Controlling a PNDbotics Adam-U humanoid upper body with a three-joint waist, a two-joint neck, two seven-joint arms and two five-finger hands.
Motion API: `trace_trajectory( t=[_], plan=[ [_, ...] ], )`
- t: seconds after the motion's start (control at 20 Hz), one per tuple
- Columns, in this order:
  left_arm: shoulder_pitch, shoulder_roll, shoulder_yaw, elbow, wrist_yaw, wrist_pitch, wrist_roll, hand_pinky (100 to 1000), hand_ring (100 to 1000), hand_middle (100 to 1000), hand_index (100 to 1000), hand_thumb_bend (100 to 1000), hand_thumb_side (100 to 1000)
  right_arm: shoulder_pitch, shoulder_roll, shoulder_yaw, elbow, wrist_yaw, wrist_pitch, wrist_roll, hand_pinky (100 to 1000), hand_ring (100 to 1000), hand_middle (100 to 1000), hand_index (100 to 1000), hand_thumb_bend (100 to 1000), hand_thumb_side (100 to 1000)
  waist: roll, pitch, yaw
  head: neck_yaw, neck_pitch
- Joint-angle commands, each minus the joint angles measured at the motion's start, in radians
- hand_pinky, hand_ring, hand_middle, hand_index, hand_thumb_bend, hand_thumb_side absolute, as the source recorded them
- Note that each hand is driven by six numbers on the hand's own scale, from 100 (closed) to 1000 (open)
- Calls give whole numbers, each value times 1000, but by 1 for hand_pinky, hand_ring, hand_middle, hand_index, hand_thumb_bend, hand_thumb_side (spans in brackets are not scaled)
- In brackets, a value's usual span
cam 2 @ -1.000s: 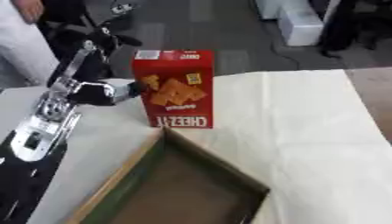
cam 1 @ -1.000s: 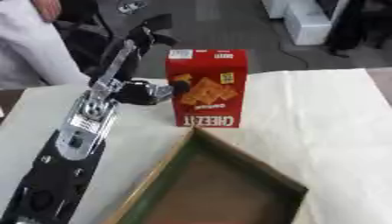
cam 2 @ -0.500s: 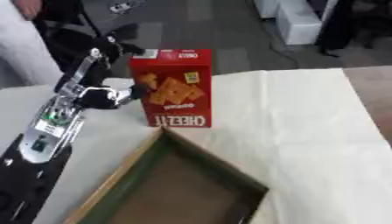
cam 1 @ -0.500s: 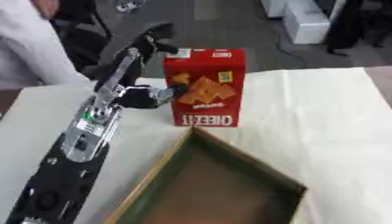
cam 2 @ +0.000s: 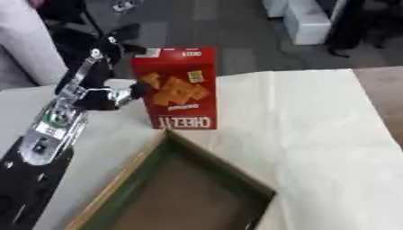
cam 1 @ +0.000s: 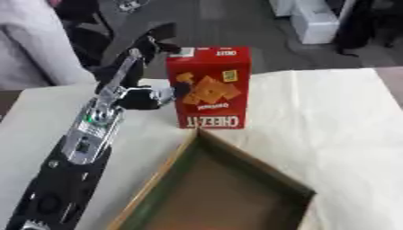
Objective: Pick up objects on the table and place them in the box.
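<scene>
Left eye view: nearest the camera, at the bottom centre of the frame, the open box (cam 1: 236, 188) is seen, brown inside with a green and tan rim, one corner pointing up toward the cracker box. It sits on the table (cam 1: 346, 117), which is covered by a pale cream cloth.

Along the left side of the frame the left arm (cam 1: 78, 143) is seen running from the lower left corner up toward the centre, black with silver joints and a small green light on it.

Above the open box, at the upper centre, the red cracker box (cam 1: 211, 87) is seen standing upright on the cloth, its front printed with orange crackers and white lettering upside down at the bottom. Its lower edge is just beside the open box's far corner; whether they touch cannot be told.

The left hand (cam 1: 145, 96) is seen at the cracker box's left side, dark fingers (cam 1: 157, 40) reaching up toward the box's top left corner and a lower part in front of its printed front, near the left edge. The picture is blurred there, so whether the fingers are spread or curled round the box cannot be told.

Far edge, upper part of the frame: grey floor and a white unit (cam 1: 315, 20) at the upper right.
</scene>
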Motion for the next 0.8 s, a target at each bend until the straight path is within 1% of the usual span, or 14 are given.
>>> trace_trajectory(
  t=[0.05, 0.3, 0.35, 0.5, 0.6, 0.7, 0.8],
  plan=[
    [-26, 12, 3, -3, 61, 3, -5, 909, 748, 923, 874, 590, 381, -8, -10, -3, -13, -6, 2, 5, 517, 723, 809, 819, 100, 628, -4, -17, 2, 2, 3],
    [-55, 26, -1, -17, 246, 14, -16, 906, 756, 922, 871, 593, 365, -7, -12, 1, -13, -8, 3, 10, 517, 723, 809, 819, 100, 628, -2, -22, 5, 0, 2],
    [-59, 27, -3, -22, 294, 17, -21, 907, 763, 923, 872, 599, 357, -7, -12, 1, -13, -8, 4, 11, 518, 723, 809, 819, 100, 628, -1, -23, 6, -1, 2],
    [-67, 26, -12, -48, 485, 29, -39, 907, 775, 922, 874, 620, 334, -7, -13, 3, -13, -10, 4, 14, 518, 723, 809, 819, 100, 628, 0, -26, 7, -7, -1],
    [-70, 33, -10, -59, 573, 37, -55, 907, 776, 921, 874, 622, 334, -7, -13, 5, -13, -11, 4, 16, 518, 724, 809, 819, 100, 628, 2, -28, 8, -11, -5],
    [-72, 37, -6, -60, 611, 41, -67, 907, 775, 921, 873, 621, 335, -6, -13, 5, -13, -12, 5, 18, 518, 724, 809, 819, 100, 628, 3, -30, 9, -13, -7],
    [-74, 38, -4, -56, 625, 43, -75, 907, 775, 920, 872, 619, 337, -5, -12, 6, -13, -13, 5, 19, 518, 724, 809, 819, 100, 627, 3, -30, 9, -16, -10]
  ],
)
